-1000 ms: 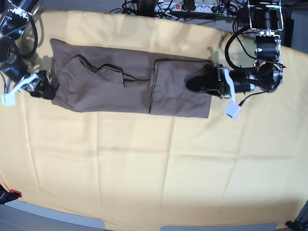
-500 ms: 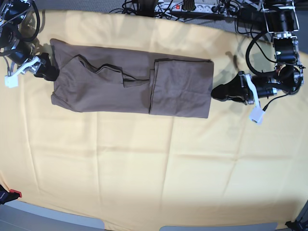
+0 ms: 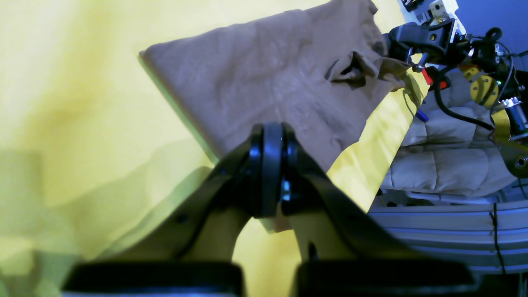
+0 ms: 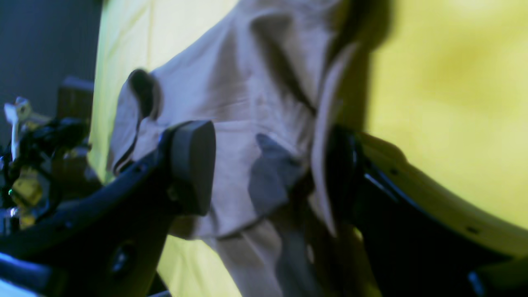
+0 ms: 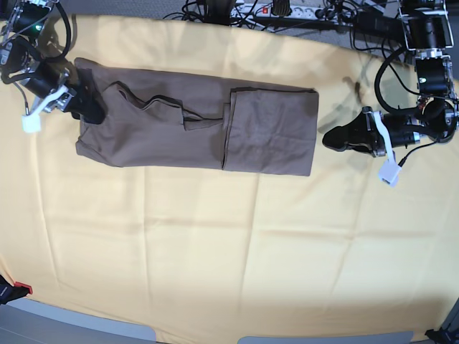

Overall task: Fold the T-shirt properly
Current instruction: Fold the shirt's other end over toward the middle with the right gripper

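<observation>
Here we are, and the T-shirt [image 5: 172, 147] lies as a long strip across the upper half of the base view, from the upper left to right of centre, on the pale yellow cloth [image 5: 215, 244]! At the strip's right end we see 1 flat, squarish folded section; further left, 1 crumpled ridge runs along the fabric, with small creases between the two

Over to the upper left of the frame, where our right gripper [image 5: 93, 111] is at the shirt's left end, its fingers spread wide. In the right wrist view the 2 fingers [image 4: 185, 165] stand apart, 1 on each side of the picture, with the taupe fabric showing between them; whether they touch it, we cannot tell

And on the right of the base view, our left gripper [image 5: 333, 137] hangs just beside the folded end, its fingers pressed together with no fabric between them. The left wrist view backs us up: the closed tips sit at the centre of the frame, with the shirt spreading behind them and reaching the upper right, where the other arm [image 3: 453, 43] shows up beside the crumpled part
</observation>
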Robot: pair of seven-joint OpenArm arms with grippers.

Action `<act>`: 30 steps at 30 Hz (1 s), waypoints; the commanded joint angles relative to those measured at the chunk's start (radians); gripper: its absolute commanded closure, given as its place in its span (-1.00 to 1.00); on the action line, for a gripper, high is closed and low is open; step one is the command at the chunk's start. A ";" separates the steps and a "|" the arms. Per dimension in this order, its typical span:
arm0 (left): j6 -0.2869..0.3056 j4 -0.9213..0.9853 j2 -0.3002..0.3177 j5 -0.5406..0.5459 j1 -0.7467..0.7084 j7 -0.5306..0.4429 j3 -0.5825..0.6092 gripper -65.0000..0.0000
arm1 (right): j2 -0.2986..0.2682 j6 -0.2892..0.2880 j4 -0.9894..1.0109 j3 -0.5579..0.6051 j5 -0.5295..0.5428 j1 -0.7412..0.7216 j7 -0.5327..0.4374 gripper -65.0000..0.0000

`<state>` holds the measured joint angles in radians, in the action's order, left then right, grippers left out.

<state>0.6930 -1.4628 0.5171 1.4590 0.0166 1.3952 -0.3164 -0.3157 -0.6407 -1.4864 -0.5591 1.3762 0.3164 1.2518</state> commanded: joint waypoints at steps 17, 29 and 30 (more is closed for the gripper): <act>0.005 -0.018 0.018 0.025 0.017 -0.040 -0.008 1.00 | -0.015 -0.057 -0.005 0.113 -0.027 -0.038 0.013 1.00; 0.005 -0.018 0.023 0.025 0.016 -0.055 -0.132 1.00 | -0.057 -0.057 -0.026 -0.061 -0.153 -0.129 0.017 1.00; 0.005 -0.018 0.027 0.025 0.014 -0.056 -0.146 1.00 | -0.066 -0.057 -0.037 -0.089 -0.153 -0.128 0.018 1.00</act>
<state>0.6930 -1.4635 0.5213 1.4590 0.0162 1.3563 -0.4538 -0.3588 -0.6964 -1.5009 -0.6418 1.2007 0.1997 1.2896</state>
